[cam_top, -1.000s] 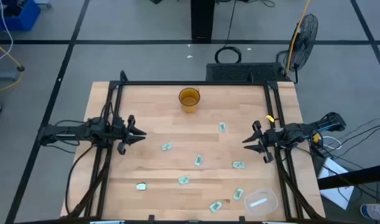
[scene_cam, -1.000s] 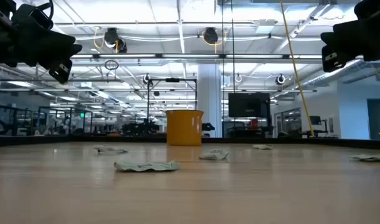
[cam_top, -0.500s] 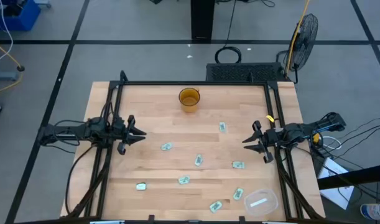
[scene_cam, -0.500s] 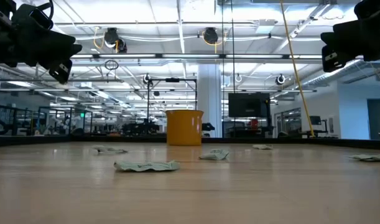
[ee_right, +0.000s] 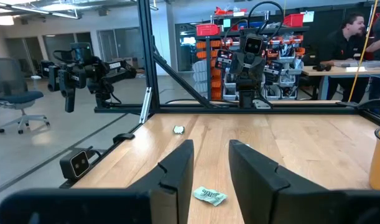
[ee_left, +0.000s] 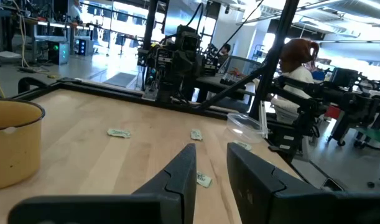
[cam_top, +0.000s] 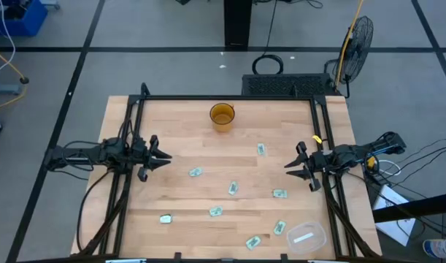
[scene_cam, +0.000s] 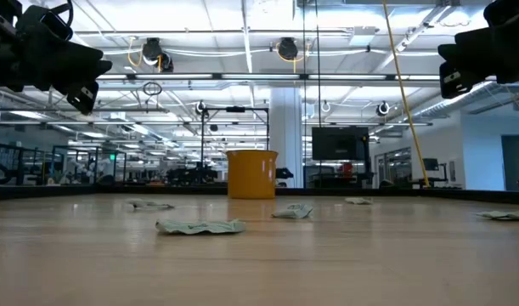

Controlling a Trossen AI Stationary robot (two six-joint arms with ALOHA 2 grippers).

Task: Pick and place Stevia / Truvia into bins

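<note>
Both pincers, left pincer and right pincer, gape empty; only overhead and left wrist views show tub.

Your left arm reaches in level from the left edge of the high view. Its left gripper sits at left of centre, fingers parted and holding nothing. Your right arm mirrors it from the right edge; the right gripper sits at right of centre, fingers likewise apart and empty.
</note>
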